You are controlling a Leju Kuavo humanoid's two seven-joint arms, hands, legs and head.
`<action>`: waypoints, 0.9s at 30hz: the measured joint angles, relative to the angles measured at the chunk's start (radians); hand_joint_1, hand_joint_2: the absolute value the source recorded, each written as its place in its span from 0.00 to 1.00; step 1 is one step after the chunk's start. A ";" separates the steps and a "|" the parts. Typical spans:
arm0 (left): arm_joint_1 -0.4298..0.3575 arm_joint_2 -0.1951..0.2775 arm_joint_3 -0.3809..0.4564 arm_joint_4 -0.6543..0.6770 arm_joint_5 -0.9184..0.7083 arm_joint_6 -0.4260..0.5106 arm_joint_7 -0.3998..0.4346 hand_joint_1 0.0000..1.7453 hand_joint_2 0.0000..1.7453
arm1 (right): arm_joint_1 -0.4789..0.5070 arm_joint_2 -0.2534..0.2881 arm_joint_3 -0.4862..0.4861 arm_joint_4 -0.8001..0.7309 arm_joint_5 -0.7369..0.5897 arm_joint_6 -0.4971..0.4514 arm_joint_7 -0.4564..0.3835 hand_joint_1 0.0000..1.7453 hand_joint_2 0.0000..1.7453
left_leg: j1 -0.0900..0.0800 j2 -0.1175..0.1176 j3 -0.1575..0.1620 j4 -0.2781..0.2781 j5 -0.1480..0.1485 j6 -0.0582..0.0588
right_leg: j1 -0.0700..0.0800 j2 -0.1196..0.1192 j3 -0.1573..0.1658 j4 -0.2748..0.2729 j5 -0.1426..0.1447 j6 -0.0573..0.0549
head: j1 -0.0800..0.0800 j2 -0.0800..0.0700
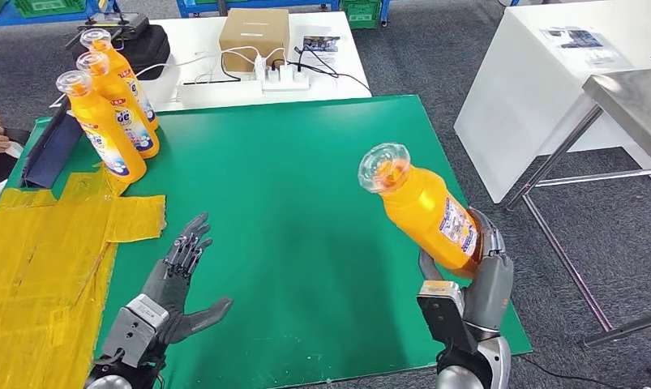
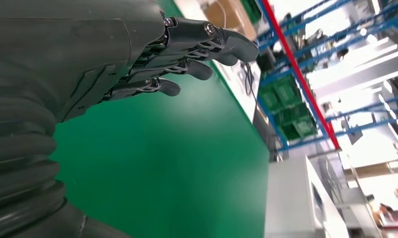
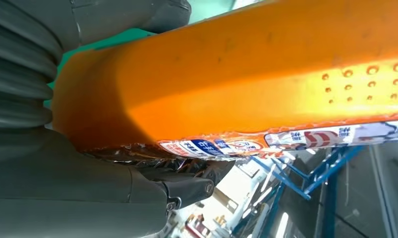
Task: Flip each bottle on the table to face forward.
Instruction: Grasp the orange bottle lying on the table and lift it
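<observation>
Bottle (image 1: 426,212) sits gripped low in my right hand (image 1: 476,275), lifted over the mat's (image 1: 306,203) right side, its long axis tilted, cap up-left. My left hand (image 1: 176,284) hangs empty, fingers spread, well apart.

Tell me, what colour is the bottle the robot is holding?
Orange, with a clear cap; the bottle in the right hand shows best in the head view.
</observation>
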 joint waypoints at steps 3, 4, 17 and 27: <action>-0.015 0.002 -0.021 0.004 0.035 -0.021 0.011 0.00 1.00 | -0.031 0.017 0.040 0.010 -0.053 0.065 -0.016 1.00 1.00 | 0.000 0.000 0.000 0.000 0.000 0.000 | 0.000 0.000 0.000 0.000 0.000 0.000 | 0.000 0.000; -0.022 0.004 -0.029 0.005 0.044 -0.027 0.013 0.00 1.00 | -0.045 0.021 0.057 0.021 -0.076 0.107 -0.022 1.00 1.00 | 0.000 0.000 0.000 0.000 0.000 0.000 | 0.000 0.000 0.000 0.000 0.000 0.000 | 0.000 0.000; -0.210 -0.018 -0.129 0.077 0.150 -0.044 -0.057 0.00 1.00 | -0.311 0.083 0.434 0.421 -0.145 0.425 -0.065 1.00 1.00 | 0.002 0.000 -0.001 0.000 0.004 -0.002 | 0.002 -0.001 -0.001 0.000 0.002 -0.002 | 0.000 0.000; -0.235 -0.036 -0.144 0.118 0.159 0.008 -0.084 0.73 1.00 | -0.375 0.079 0.508 0.508 -0.133 0.438 -0.028 1.00 1.00 | 0.001 0.000 -0.001 0.000 0.004 -0.002 | 0.001 0.000 -0.003 0.000 0.002 -0.002 | 0.000 0.000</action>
